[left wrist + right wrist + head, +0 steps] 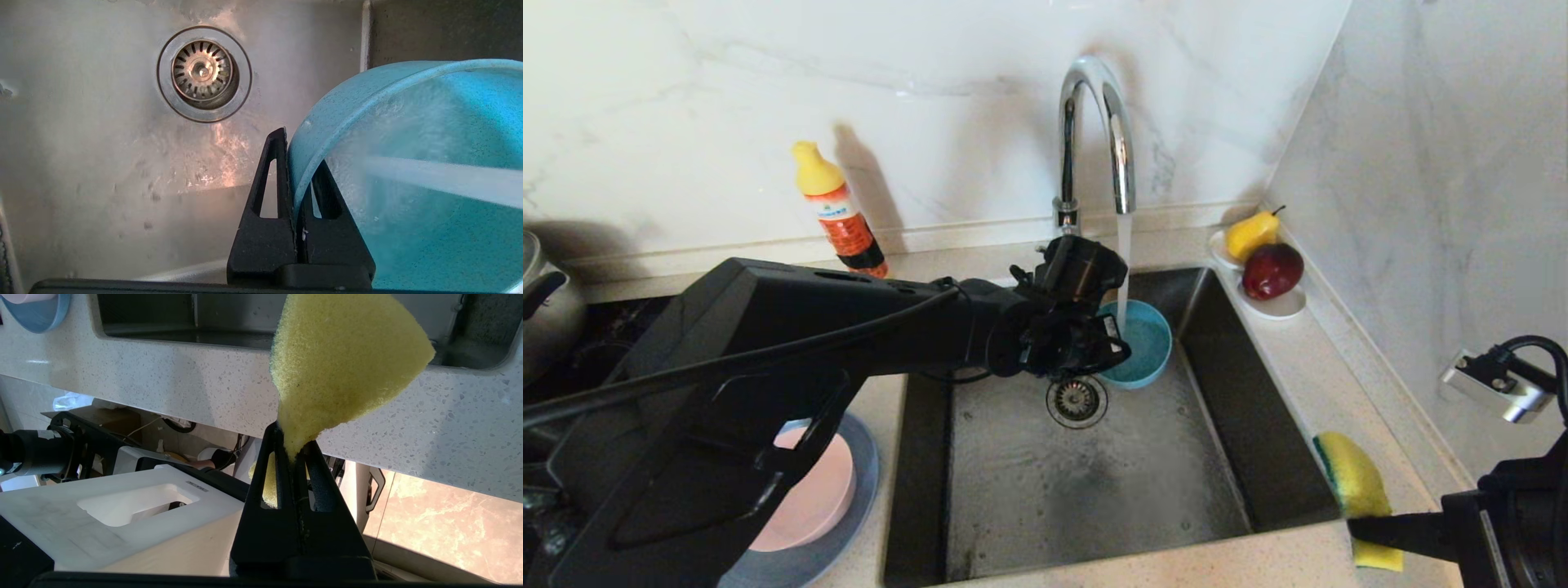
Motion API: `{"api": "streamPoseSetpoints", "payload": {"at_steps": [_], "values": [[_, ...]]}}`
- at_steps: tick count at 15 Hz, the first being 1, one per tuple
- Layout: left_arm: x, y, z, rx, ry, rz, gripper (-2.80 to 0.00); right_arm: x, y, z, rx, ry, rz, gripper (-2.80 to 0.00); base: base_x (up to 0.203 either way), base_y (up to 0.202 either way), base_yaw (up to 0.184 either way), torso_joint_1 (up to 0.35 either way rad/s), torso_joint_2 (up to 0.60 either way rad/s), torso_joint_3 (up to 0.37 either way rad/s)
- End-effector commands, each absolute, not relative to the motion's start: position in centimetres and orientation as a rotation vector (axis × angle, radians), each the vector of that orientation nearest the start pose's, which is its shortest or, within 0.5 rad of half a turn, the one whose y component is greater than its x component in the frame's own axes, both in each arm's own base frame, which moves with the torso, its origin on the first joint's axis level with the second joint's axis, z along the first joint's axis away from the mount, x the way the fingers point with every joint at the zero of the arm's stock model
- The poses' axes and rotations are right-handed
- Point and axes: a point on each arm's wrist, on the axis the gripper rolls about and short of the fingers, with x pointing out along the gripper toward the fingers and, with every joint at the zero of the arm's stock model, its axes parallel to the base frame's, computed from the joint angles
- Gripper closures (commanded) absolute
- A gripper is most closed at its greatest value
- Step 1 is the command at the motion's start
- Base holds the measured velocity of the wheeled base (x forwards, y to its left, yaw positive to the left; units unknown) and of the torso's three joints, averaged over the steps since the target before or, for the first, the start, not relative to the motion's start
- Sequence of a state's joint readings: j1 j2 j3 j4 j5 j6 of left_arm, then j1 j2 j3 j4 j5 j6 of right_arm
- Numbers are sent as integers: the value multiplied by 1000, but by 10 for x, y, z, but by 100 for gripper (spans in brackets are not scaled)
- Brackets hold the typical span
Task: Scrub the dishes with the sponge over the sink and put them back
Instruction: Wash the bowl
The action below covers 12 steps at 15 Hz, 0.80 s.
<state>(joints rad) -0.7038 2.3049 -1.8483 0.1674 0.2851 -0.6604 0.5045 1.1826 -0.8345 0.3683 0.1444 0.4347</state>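
My left gripper is shut on the rim of the small teal bowl, holding it tilted over the steel sink under the tap's running water. The drain strainer lies just beside the bowl. The pink bowl rests on the blue-grey plate on the counter left of the sink, half hidden by my left arm. My right gripper is shut on the yellow sponge over the counter at the sink's near right corner.
A chrome tap arches over the back of the sink. An orange bottle with a yellow cap stands by the back wall. A white dish with a pear and an apple sits at the back right. A steel pot is at far left.
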Motion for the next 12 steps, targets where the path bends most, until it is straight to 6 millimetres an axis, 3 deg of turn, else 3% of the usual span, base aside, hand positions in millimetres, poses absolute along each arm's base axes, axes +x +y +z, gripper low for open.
{"api": "streamPoseSetpoints", "payload": {"at_steps": [1, 9, 12], "values": [[363, -300, 156, -341, 657, -200, 0, 133, 77, 222, 274, 836, 453, 0, 0, 0, 0, 0, 0, 0], [348, -284, 153, -262, 667, -98, 0, 133, 77, 220, 277, 826, 458, 0, 0, 0, 0, 0, 0, 0], [334, -262, 178, -253, 564, -75, 0, 133, 77, 220, 278, 829, 462, 0, 0, 0, 0, 0, 0, 0]]}}
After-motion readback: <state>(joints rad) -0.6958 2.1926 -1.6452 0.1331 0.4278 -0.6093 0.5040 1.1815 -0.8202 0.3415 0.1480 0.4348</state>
